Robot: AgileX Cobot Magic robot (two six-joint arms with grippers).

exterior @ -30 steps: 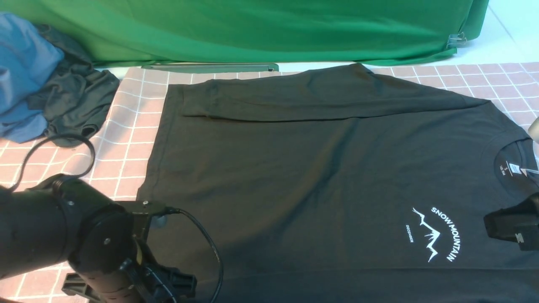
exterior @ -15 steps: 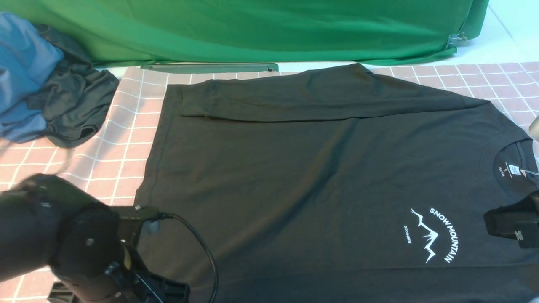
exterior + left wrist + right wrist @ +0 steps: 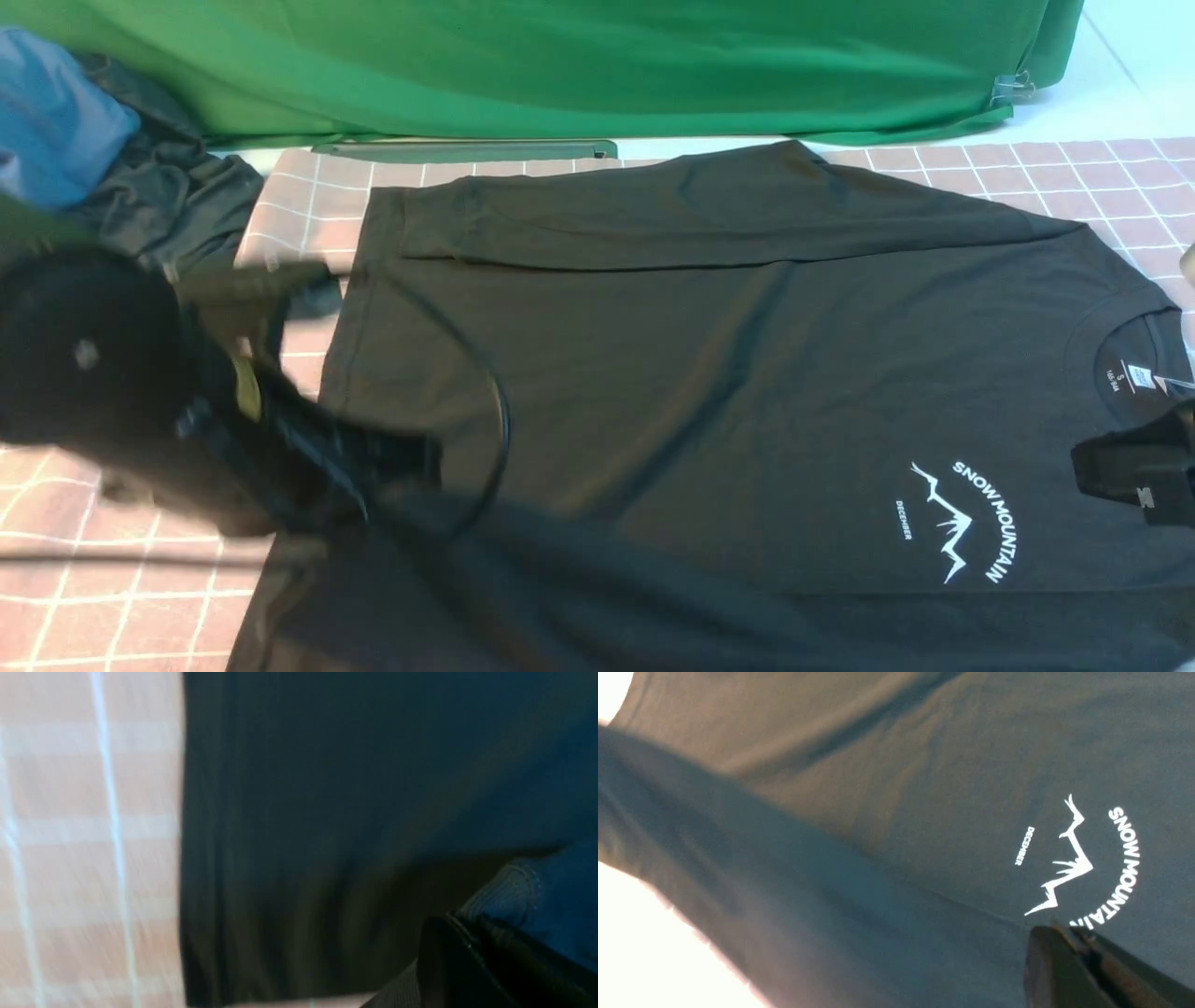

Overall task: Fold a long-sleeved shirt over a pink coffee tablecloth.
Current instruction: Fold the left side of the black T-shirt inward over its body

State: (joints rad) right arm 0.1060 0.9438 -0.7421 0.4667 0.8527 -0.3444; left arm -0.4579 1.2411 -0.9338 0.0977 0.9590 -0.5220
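Pink checked tablecloth (image 3: pixel 1027 168), green backdrop (image 3: pixel 560 65) behind. Shirt (image 3: pixel 700 373) fills mid-frame. Left gripper (image 3: pixel 467 928), lower left, pinches its ribbed edge. Right gripper (image 3: pixel 1088 481), right edge, is closed; I can't tell on what. Soft, light, droopy: I'd grip the seams.

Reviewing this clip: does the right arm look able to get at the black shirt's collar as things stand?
Probably yes. The right hand is high over the long-sleeved shirt right beside its collar, with only flat fabric between them. It is shut, so it would need to open before gripping.
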